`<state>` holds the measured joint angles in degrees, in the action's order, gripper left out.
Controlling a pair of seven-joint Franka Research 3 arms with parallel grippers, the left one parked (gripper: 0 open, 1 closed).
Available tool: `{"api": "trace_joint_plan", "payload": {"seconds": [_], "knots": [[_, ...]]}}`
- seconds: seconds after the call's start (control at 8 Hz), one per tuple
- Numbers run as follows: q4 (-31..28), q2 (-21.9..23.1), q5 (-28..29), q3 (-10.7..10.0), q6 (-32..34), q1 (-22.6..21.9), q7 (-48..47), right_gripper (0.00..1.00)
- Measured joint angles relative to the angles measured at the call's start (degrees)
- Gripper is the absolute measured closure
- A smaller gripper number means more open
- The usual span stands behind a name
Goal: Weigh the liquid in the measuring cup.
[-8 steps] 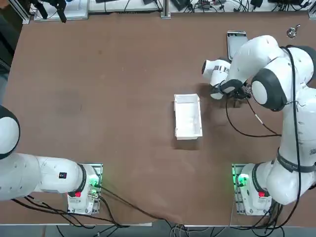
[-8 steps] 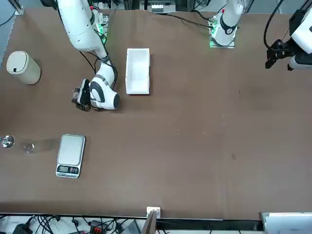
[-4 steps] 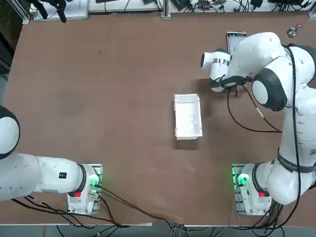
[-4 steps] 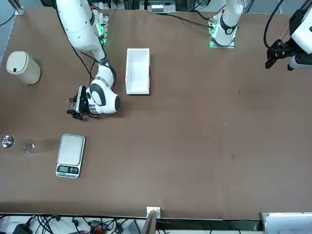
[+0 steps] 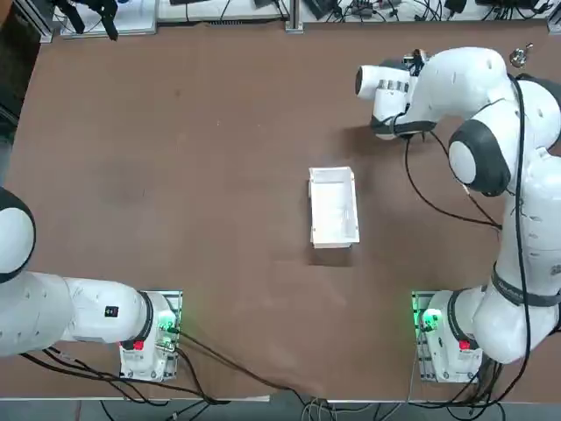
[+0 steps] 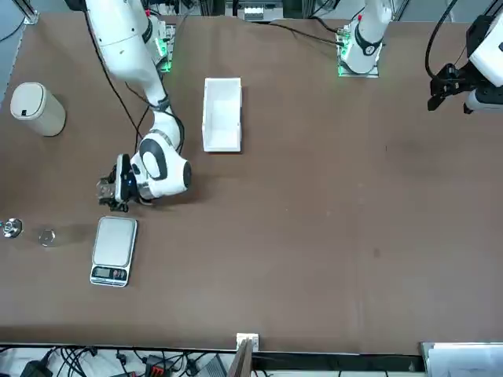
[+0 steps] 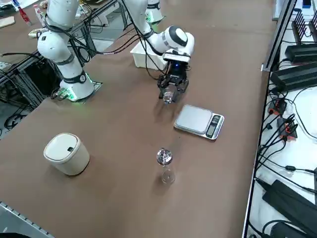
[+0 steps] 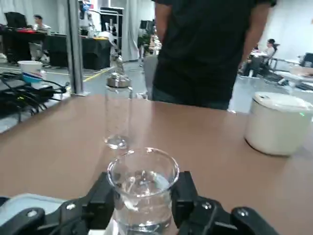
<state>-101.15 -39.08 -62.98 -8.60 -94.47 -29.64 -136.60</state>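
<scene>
Closest to the robot's base you have the white tray (image 6: 222, 144), lying on the brown table (image 6: 314, 236) well apart from the work. Beyond it, the right gripper (image 6: 106, 191) is raised over the table, just short of the near edge of the scale (image 6: 114, 250) and not over its platform. Its fingers (image 8: 104, 195) are pinched on the measuring cup (image 8: 143, 188), one on each side of the clear wall. The cup stands upright with clear liquid in it. Its base is clear of the table. Off to the robot's right stand a tall clear bottle (image 8: 118, 110) with a silvery cap and a white lidded canister (image 8: 279, 122), apart from each other. A person (image 8: 205, 49) in a dark shirt stands at the table's edge behind them.
</scene>
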Motion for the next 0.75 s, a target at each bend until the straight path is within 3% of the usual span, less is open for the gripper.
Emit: {"api": "trace_joint_plan", "payload": {"seconds": [0.75], "knots": [[1.55, -0.69, -5.66, -0.17, -8.22, 4.17, 2.44, 0.39]]}}
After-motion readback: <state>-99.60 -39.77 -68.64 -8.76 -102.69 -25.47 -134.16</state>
